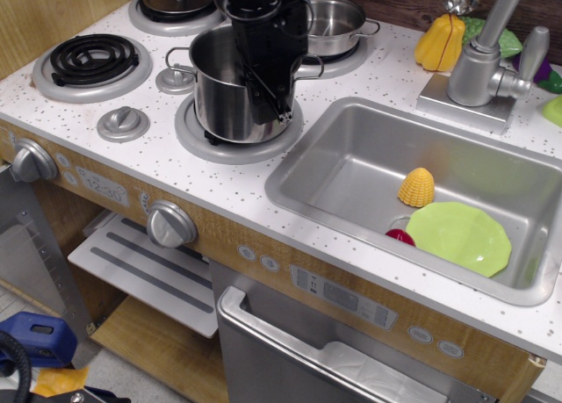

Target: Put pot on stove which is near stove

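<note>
The tall shiny steel pot stands over the front right stove burner, a light-grey disc next to the sink. It looks centred on the disc and touching it or just above it. Its wire loop handles stick out left and right at the rim. My black gripper comes down from above and is shut on the pot's right rim, one finger inside and one outside. The arm hides part of the pot's opening.
A shallower steel pan sits on the back right burner. A black coil burner is at the left. Grey knobs are near the front. The sink holds a green plate and yellow toy food. A faucet stands behind.
</note>
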`<state>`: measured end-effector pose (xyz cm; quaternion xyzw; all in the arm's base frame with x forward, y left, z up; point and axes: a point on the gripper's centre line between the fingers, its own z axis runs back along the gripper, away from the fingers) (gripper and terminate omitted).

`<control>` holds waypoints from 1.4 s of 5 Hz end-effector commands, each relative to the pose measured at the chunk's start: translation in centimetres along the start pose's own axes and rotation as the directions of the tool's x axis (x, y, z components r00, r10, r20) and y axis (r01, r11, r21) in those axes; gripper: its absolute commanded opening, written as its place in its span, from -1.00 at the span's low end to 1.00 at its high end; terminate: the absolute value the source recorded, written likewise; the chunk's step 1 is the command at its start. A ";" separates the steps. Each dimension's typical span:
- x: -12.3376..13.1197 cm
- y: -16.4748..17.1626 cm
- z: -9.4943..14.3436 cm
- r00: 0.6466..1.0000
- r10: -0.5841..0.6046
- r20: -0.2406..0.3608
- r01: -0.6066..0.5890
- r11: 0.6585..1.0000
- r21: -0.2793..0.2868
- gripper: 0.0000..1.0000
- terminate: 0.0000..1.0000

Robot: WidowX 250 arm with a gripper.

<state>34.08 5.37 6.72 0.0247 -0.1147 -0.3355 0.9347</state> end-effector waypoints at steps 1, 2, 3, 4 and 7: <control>-0.6 2.0 -0.8 0.995 -0.056 0.079 0.058 0.998 -0.022 -1.00 -1.00; -1.0 3.1 -0.9 0.990 -0.114 0.082 0.121 0.989 -0.085 -1.00 -1.00; -0.8 3.8 -0.9 0.984 -0.158 0.085 0.164 0.984 -0.068 -1.00 -1.00; -0.6 4.2 -0.7 0.982 -0.165 0.088 0.171 0.983 -0.072 -1.00 -1.00; -0.7 4.1 -0.8 0.979 -0.175 0.102 0.182 0.982 -0.059 1.00 1.00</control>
